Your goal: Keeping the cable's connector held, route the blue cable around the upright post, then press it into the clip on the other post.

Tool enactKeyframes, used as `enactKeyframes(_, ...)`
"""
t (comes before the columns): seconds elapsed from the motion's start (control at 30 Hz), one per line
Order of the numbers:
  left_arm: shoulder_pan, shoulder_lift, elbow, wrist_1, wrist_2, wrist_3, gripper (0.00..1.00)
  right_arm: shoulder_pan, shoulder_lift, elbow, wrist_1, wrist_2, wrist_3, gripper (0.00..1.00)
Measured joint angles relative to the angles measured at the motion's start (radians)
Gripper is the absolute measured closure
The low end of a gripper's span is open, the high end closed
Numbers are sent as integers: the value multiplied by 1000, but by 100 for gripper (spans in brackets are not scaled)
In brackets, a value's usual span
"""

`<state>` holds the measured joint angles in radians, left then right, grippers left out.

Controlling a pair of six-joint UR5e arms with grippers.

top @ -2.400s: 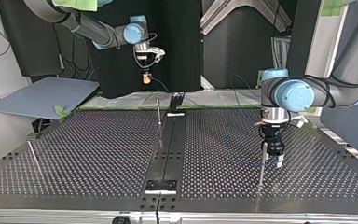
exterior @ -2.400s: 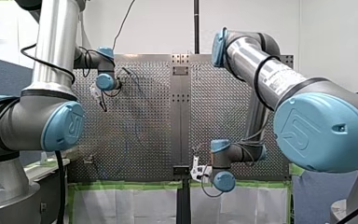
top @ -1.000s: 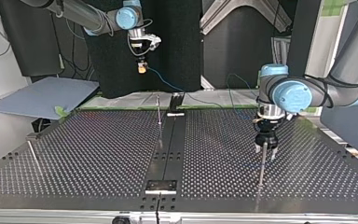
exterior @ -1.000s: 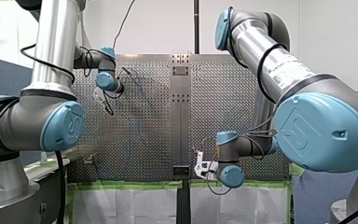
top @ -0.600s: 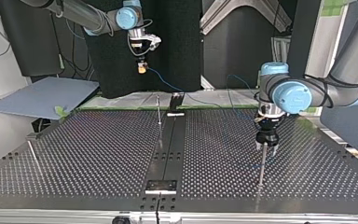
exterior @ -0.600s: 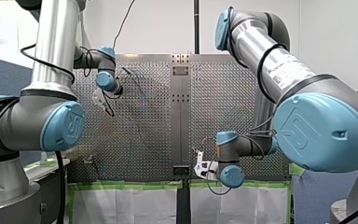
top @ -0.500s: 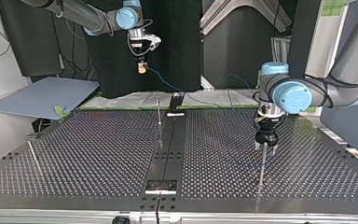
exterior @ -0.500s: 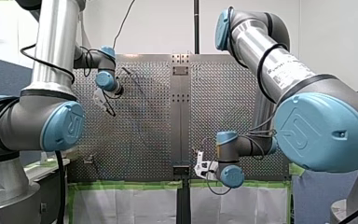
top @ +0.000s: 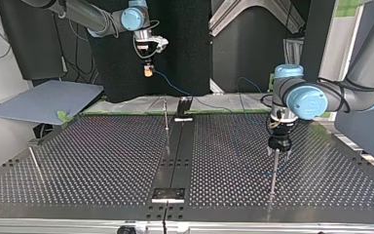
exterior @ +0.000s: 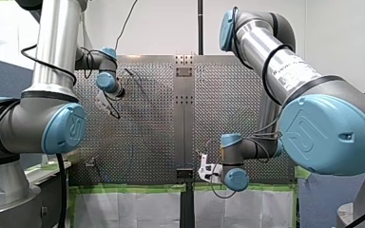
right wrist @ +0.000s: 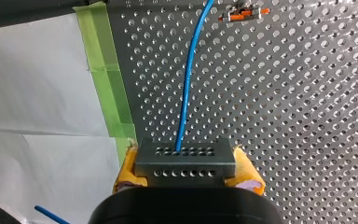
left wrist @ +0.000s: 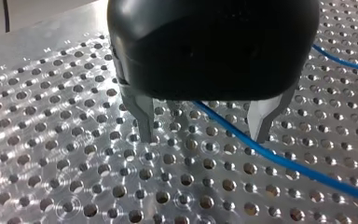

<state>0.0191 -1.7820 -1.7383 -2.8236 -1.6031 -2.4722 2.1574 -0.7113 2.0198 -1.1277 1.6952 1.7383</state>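
Left end effector (left wrist: 203, 125): open, astride the blue cable (left wrist: 279, 158), which runs slantwise through it.
Right end effector (right wrist: 186, 179): clamping the connector (right wrist: 185, 158).
Post (top: 274, 171): beside the left.

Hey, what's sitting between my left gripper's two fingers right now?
The blue cable runs through the gap between the left gripper's open fingers, above the perforated table; the left wrist view shows this.

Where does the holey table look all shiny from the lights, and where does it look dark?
Left wrist view: the table sparkles with white glints around its holes, under my left tool. Top view: it looks dark, and the post mirrors faintly in it.
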Motion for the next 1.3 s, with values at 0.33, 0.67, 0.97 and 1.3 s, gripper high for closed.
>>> enactKeyframes(0.33, 5, 11, -22, -6, -10, -15, 0, 0, 0, 0, -1, 0, 0, 100)
enactKeyframes(0.67, 22, 61, -61, 30, -37, -62, 0, 0, 0, 0, -2, 0, 0, 100)
enactKeyframes(0.97, 38, 79, -93, 48, -55, -78, 0, 0, 0, 0, -2, 0, 1, 100)
enactKeyframes(1.3, 58, 120, -116, 75, -68, -96, 0, 0, 0, 0, -3, 0, 3, 100)
